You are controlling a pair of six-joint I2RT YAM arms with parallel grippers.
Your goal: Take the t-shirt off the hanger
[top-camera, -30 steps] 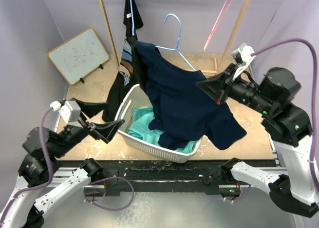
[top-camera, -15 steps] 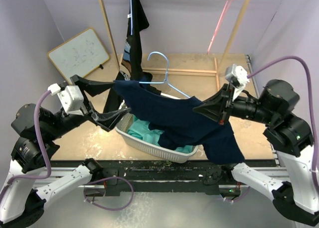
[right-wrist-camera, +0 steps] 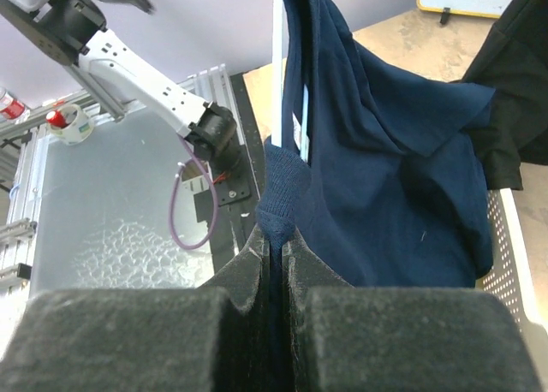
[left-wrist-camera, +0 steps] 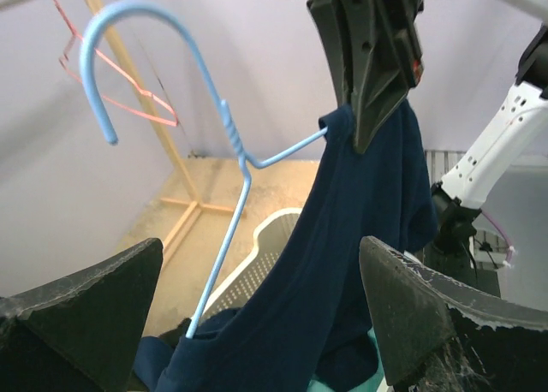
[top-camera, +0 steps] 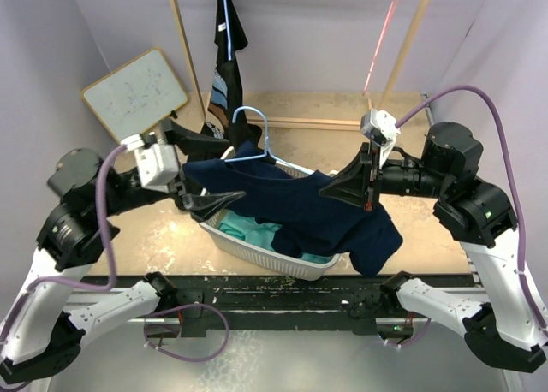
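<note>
worktop (top-camera: 428,229): sandy brown, it fills the middle of the top view.
t-shirt (top-camera: 300,208): dark blue, at the centre of the frame, draped over the basket, with one end hanging at the lower right.
basket (top-camera: 257,253): white, lower centre, with teal cloth (top-camera: 248,231) inside.
hanger (left-wrist-camera: 227,127): light blue, hook up, both arms inside the t-shirt.
right fingers (right-wrist-camera: 240,272): clenched on a fold of the t-shirt.
left fingers (left-wrist-camera: 94,289): released, wide apart; we see nothing in them.

hanger (left-wrist-camera: 231,127): lower bar hidden inside t-shirt (top-camera: 317,208).
teal cloth (top-camera: 246,229): mostly covered by t-shirt, in basket (top-camera: 257,248).
whiteboard (top-camera: 137,92): marks too small to read.
black garment (top-camera: 229,32): top cut by upper edge.
</note>
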